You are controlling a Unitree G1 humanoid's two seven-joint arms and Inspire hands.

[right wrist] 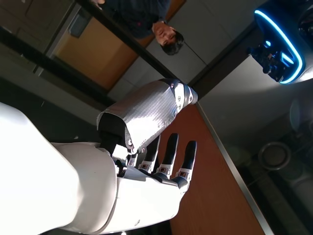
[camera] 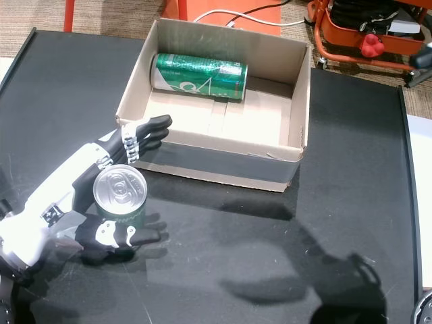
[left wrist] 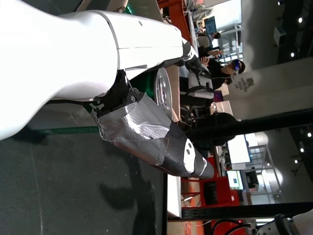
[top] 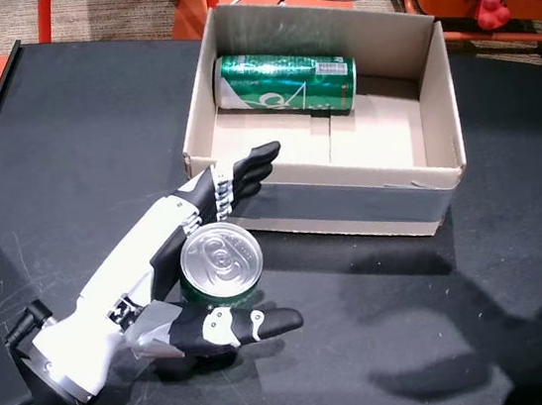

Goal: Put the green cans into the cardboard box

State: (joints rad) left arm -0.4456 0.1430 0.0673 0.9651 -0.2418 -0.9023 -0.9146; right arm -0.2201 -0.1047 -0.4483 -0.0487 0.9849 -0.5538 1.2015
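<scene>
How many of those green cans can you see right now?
2. One green can lies on its side inside the cardboard box. The other can stands upright on the black table, between the left robot hand's fingers.

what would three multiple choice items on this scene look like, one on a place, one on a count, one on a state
1. Where is the lying green can?
A. inside the cardboard box, near its far wall
B. on the black table, right of the box
C. in the right hand

2. How many green cans show in both head views?
A. one
B. two
C. four

3. What is the state of the right hand?
A. shut on a can
B. closed in a fist
C. open, holding nothing

Answers:
1. A, the can lies on its side on the box floor by the far wall.
2. B, one in the box and one upright can on the black table between the left hand's thumb and fingers.
3. C, the right wrist view shows its fingers straight and apart with nothing between them.
</scene>
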